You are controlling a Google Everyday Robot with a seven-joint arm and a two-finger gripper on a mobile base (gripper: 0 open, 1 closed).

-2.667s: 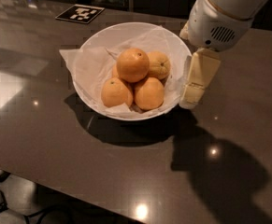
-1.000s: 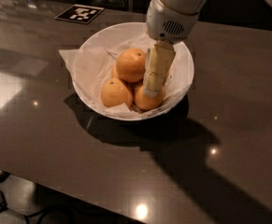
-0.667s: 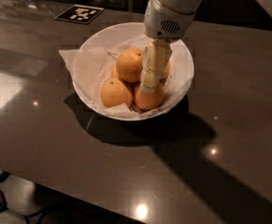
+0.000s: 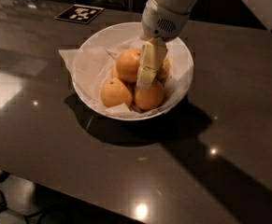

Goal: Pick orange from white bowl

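The white bowl (image 4: 184, 85) stands on the dark table, lined with crumpled white paper. It holds several orange-coloured fruits. The orange (image 4: 127, 64) is the deepest-coloured one and sits on top of the pile, left of centre. Paler fruits lie at the front left (image 4: 115, 92), the front right (image 4: 149, 97) and the right (image 4: 164, 69). My gripper (image 4: 145, 80) hangs down from the white arm into the bowl. It is just right of the orange, in front of the right fruit and above the front right one.
A black-and-white marker tag (image 4: 79, 13) lies on the table behind the bowl at the left. The table's front edge (image 4: 79, 190) runs diagonally across the bottom, with floor and cables below it.
The gripper has moved left from beside the bowl's right rim to over the fruits. In the last second it crept a little further left toward the top orange.
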